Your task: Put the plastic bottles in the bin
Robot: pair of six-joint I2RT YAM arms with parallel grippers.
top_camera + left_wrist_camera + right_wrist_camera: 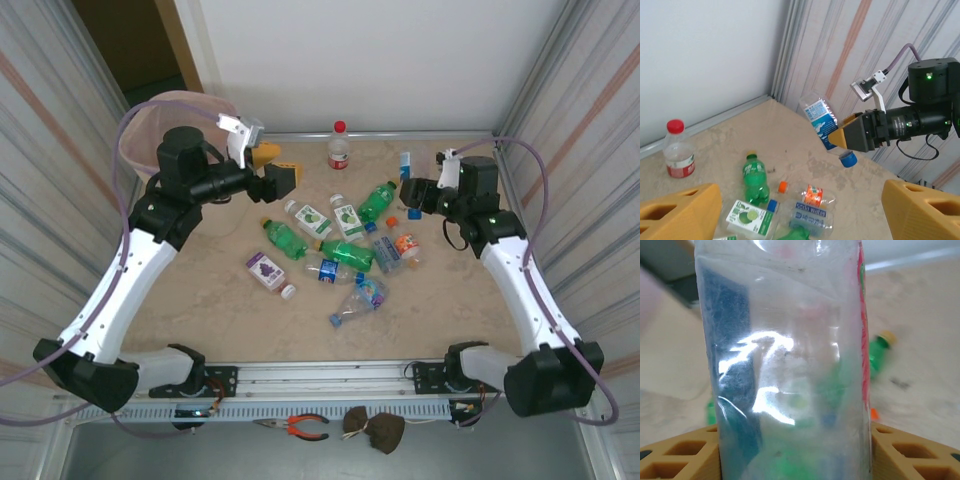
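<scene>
the right gripper (411, 192) is clamped on a clear blue-labelled bottle (820, 119), held cap-down above the table (200, 290), well to the right of the bin (135, 135). the left gripper (274, 166) hangs just right of the bin, its fingers (680, 210) spread wide with nothing between them. the other bottles (348, 252) lie heaped on the table further right of the bin, with a red-capped bottle (339, 148) upright behind them.

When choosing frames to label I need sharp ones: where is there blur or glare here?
Right wrist: the held bottle is close to the lens, soft, with white glare patches; the table behind is blurred. Left wrist: sharp on the right gripper and that bottle. Top external: evenly lit and sharp.
</scene>
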